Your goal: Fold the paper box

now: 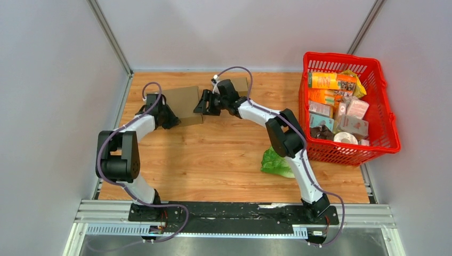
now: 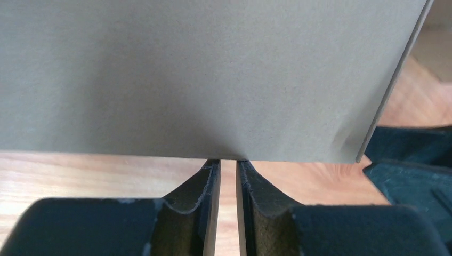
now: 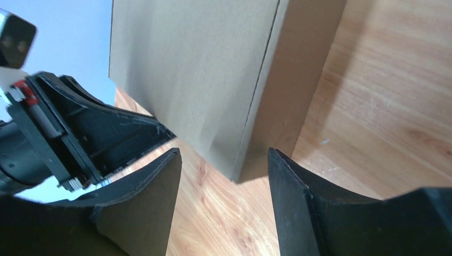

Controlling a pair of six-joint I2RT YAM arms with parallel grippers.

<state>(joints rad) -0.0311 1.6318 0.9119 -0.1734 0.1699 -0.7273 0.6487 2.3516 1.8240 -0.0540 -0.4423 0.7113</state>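
Narrowly parted, the left pincer (image 2: 228, 162) shows only a thin slit between its jaws. Bare wood is visible through the slit and nothing lies between the fingers. Its fingertips reach up to the lower edge of a flat brown panel of the paper box (image 2: 202, 80); whether they touch the card cannot be told.

On the other side, the right pincer (image 3: 224, 152) stands wide open and holds nothing. One corner of the box points into the gap between its fingers, and neither finger touches the card.

Seen from above, the box sits on the far left part of the wooden table (image 1: 213, 160), between the two pincers, with the left one at its left side and the right one at its right side. More brown card shows behind the right wrist; whether it belongs to the same box cannot be told.

Well apart, at the right edge of the table, stands a red basket (image 1: 346, 156) packed with packets (image 1: 330, 101). A green leaf (image 1: 276, 162) lies on the wood just beside the basket's near left corner, partly under the right arm.
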